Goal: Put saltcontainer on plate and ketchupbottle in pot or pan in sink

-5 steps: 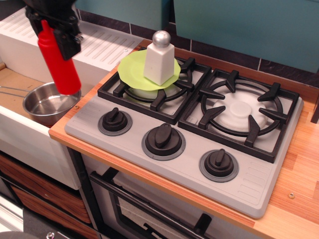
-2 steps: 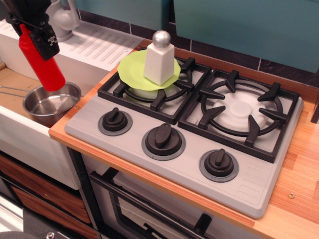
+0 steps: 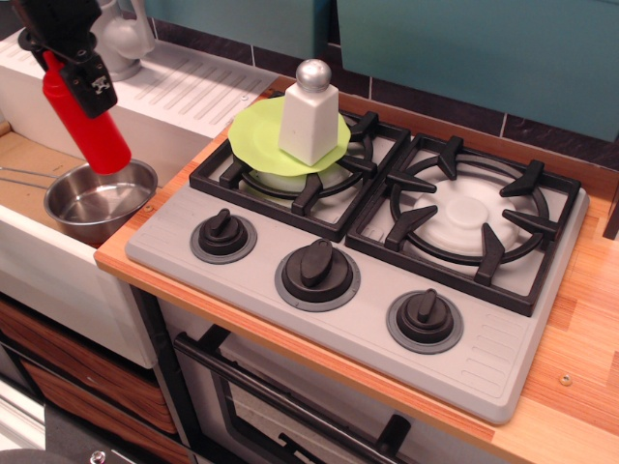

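Observation:
The white saltcontainer point(image 3: 309, 114) with its silver ball cap stands upright on the lime-green plate point(image 3: 263, 135), which rests on the left burner. My black gripper point(image 3: 70, 60) at the top left is shut on the upper part of the red ketchupbottle point(image 3: 92, 126). The bottle hangs tilted, its base just above the far rim of the shiny steel pot point(image 3: 97, 200). The pot sits in the white sink point(image 3: 44, 261) at the left, its wire handle pointing left. The bottle's nozzle shows between the gripper's fingers.
A grey stove top point(image 3: 358, 261) with two black burner grates and three black knobs point(image 3: 316, 268) fills the middle. The ribbed drainboard point(image 3: 193, 92) and grey faucet point(image 3: 121, 34) lie behind the sink. A wooden counter point(image 3: 580, 358) runs at the right.
My gripper carried the ketchupbottle left and away from the stove, from above the pot's right side to over its far rim. In the last half second it barely moved. The saltcontainer stayed put.

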Controlling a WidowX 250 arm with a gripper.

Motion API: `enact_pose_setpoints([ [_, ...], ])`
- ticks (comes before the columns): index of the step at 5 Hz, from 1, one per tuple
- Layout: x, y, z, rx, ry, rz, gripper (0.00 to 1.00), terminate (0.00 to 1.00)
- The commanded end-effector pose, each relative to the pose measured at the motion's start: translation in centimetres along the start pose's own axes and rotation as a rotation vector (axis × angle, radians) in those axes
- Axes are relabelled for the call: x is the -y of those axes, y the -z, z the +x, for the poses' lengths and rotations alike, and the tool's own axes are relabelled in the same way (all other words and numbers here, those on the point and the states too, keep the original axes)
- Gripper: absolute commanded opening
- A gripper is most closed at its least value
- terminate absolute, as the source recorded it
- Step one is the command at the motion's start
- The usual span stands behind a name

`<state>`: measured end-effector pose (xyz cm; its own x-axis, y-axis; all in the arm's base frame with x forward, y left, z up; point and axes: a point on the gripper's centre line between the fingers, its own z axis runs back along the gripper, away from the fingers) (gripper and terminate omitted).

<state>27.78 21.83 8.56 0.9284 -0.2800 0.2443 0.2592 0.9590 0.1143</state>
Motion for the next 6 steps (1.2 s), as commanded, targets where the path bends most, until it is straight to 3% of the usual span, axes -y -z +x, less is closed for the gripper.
enact_pose_setpoints([
  [1,-1.8,-1.0,0.9,-0.008,0.001,0.058,0.0,0.0],
  [2,-1.5,-1.1,0.9,-0.016,-0.012,0.054,0.0,0.0],
  [3,-1.1,-1.2,1.0,-0.015,-0.017,0.062,1.0,0.0],
  [6,-0.2,-2.0,1.1,-0.031,-0.035,0.06,1.0,0.0],
])
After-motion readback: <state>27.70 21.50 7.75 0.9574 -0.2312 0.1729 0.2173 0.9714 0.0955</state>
